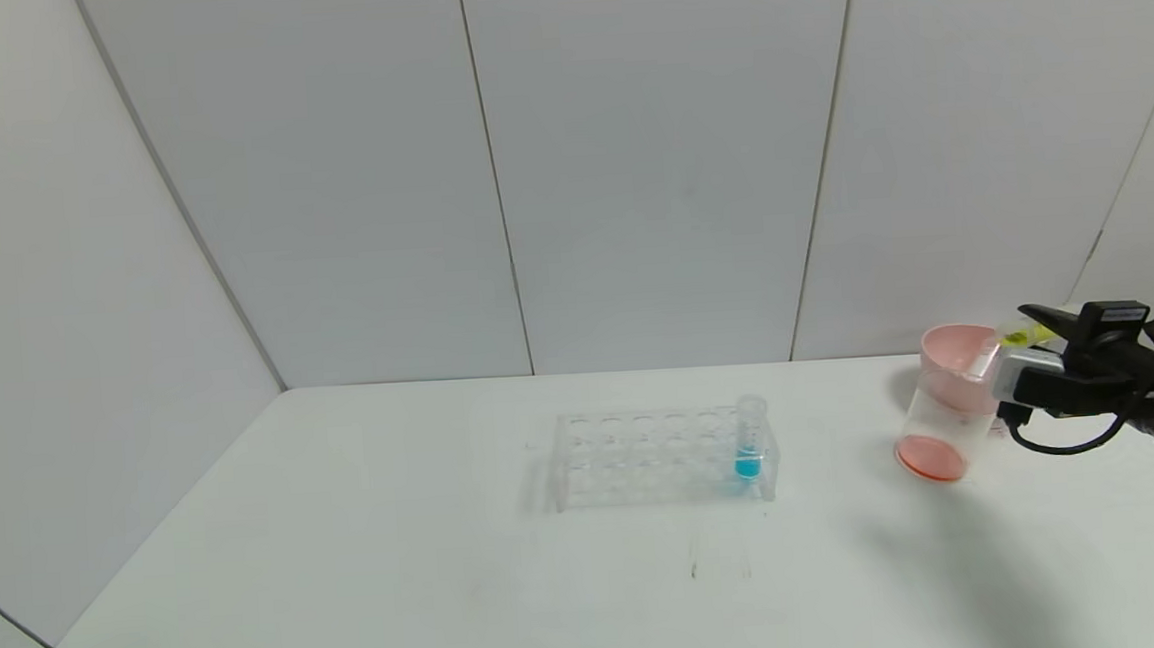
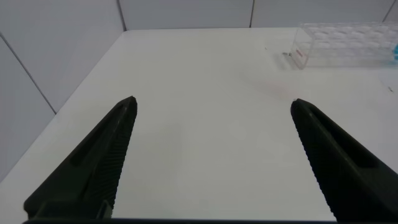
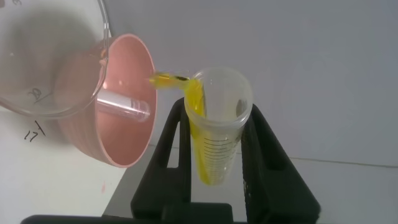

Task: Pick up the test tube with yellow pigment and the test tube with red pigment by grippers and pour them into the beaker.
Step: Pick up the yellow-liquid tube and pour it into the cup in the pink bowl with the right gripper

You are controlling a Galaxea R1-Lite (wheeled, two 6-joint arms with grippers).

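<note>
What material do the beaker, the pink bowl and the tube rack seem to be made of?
Beaker: clear glass or plastic, glossy; the red liquid shows through its wall, and it carries printed marks.
Pink bowl: probably plastic, opaque with a smooth matte look.
Tube rack: likely clear acrylic; the table shows through its holed plates.

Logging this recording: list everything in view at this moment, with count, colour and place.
table: one, white, under everything
tube rack: one, clear, table centre
blue-liquid tube: one, upright at the rack's right end
beaker: one, clear with red-orange liquid at its bottom, table's right side
pink bowl: one, just behind the beaker
clear tube: one, lying inside the pink bowl
yellow test tube: one, tipped, yellow liquid at its lip
left gripper: open, above the table's left part
right gripper: shut on the yellow test tube, beside the pink bowl
</note>
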